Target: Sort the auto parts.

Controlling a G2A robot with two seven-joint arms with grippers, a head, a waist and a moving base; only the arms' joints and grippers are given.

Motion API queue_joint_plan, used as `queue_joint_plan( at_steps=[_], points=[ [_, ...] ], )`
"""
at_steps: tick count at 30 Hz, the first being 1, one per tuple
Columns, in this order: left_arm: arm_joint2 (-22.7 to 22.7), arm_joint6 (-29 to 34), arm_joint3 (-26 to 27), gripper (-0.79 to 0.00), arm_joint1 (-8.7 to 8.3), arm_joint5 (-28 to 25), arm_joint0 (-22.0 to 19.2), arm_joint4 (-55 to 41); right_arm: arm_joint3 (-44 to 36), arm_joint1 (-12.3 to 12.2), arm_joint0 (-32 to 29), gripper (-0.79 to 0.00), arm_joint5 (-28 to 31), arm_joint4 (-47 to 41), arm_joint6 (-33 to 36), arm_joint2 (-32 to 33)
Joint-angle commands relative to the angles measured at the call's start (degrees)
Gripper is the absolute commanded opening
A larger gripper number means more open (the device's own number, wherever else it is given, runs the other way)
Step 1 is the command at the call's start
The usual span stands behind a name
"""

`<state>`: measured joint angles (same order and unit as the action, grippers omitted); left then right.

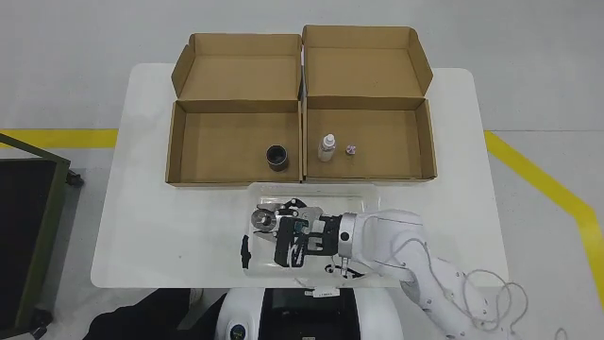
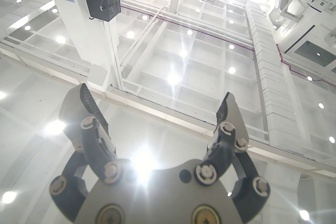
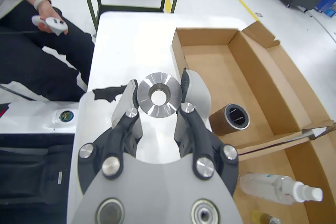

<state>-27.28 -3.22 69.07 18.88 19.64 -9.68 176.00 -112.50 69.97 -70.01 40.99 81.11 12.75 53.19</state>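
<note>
**Top view.** You will find the right gripper (image 1: 268, 223) well above the clear tray (image 1: 363, 192) at the near edge of the white table (image 1: 142, 198). It has a thick metal cylinder (image 1: 262, 218) at its tips. Two open cardboard boxes stand side by side behind the tray. The left box (image 1: 203, 146) holds a dark cylinder (image 1: 276, 157). The right box (image 1: 396, 142) holds a spray bottle (image 1: 327, 146) and, near it, a small part (image 1: 351, 149) too small to identify.

**Left wrist view.** Note that the left gripper (image 2: 156, 96) points up at the ceiling. Its jaws are spread wide with nothing between them.

**Right wrist view.** Here the right gripper's fingers are closed against opposite edges of the metal cylinder, a machined part with a central hole, held end-on toward the camera. The dark cylinder stands upright in the box just beside the gripper. The spray bottle stands upright in the neighbouring box.
</note>
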Motion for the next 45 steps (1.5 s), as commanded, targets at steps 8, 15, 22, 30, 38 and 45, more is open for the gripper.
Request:
queue_joint_plan(
  at_steps=[8, 15, 22, 30, 38, 45],
  points=[
    [0.0, 0.0, 0.0, 0.0, 0.0, 0.0, 0.0, 0.0, -2.68, -0.35, -2.83, -0.785, -3.85, -2.33, -15.84, 4.05],
    [0.0, 0.0, 0.0, 0.0, 0.0, 0.0, 0.0, 0.0, -4.58, -0.88, -5.57, -0.785, -4.99, -3.6, -27.83, 8.7],
    [0.0, 0.0, 0.0, 0.0, 0.0, 0.0, 0.0, 0.0, -6.04, -1.26, -6.86, -0.785, -4.74, -2.91, -36.04, 11.79],
    [0.0, 0.0, 0.0, 0.0, 0.0, 0.0, 0.0, 0.0, -6.18, -1.35, -6.25, -0.785, -4.29, -3.27, -38.73, 12.73],
    [0.0, 0.0, 0.0, 0.0, 0.0, 0.0, 0.0, 0.0, -4.88, -1.27, -5.15, -0.785, -3.52, -3.32, -38.68, 11.92],
    [0.0, 0.0, 0.0, 0.0, 0.0, 0.0, 0.0, 0.0, 0.79, -0.43, 0.3, -0.785, -3.29, -0.57, -38.15, 6.97]
  ],
)
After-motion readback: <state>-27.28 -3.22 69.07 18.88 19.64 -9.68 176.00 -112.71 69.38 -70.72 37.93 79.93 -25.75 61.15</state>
